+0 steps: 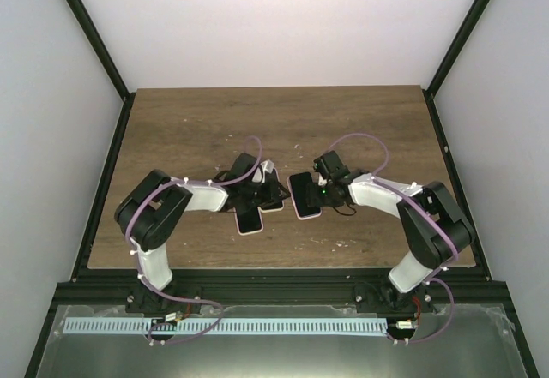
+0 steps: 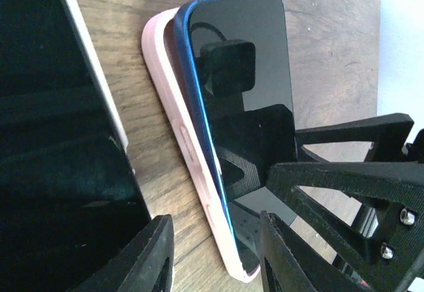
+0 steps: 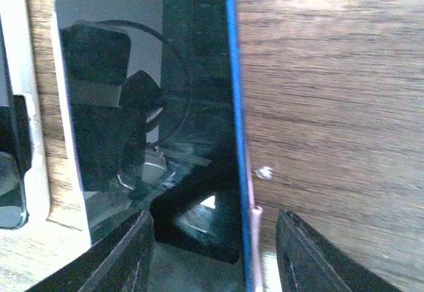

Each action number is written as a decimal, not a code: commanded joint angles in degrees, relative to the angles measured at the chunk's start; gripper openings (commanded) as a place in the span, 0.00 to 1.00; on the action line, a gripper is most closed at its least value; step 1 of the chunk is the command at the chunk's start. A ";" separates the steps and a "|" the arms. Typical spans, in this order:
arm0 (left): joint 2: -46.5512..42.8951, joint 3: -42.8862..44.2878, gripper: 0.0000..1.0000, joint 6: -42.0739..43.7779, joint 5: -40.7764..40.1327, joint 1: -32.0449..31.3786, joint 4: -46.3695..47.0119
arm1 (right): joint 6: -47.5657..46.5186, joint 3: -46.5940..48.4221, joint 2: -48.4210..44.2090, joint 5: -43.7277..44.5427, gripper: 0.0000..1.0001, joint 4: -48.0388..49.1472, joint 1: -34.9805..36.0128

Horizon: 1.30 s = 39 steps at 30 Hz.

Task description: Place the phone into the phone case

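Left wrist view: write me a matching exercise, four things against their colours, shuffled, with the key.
Things:
1. phone
2. case
3. table
4. second phone

Colours:
A. white rim
B. wood brown
C. blue edge
D. pink

Pairs: 1-C, 2-D, 3-B, 4-A
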 commanded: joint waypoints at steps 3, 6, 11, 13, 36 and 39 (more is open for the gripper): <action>3.03 3.75 0.37 0.75 0.41 -0.23 1.77 | 0.75 2.40 -3.35 4.29 0.51 -4.06 -0.04; 4.93 5.12 0.35 0.90 -0.22 -0.21 1.36 | -0.29 3.23 -3.05 4.44 0.45 -3.02 -0.45; 7.91 7.45 0.34 0.71 -0.71 -0.18 1.50 | -2.81 4.65 -0.80 4.14 0.34 -1.39 -1.93; 9.19 8.37 0.34 0.94 -0.94 -0.27 1.11 | -3.15 4.99 -0.18 3.56 0.33 -0.88 -2.75; 12.67 12.68 0.28 1.66 1.50 -0.29 2.30 | -5.43 3.34 3.46 -9.84 0.14 6.80 -4.99; 12.95 12.62 0.28 1.70 2.17 -0.30 3.21 | -5.23 3.20 4.52 -10.76 0.13 7.18 -5.01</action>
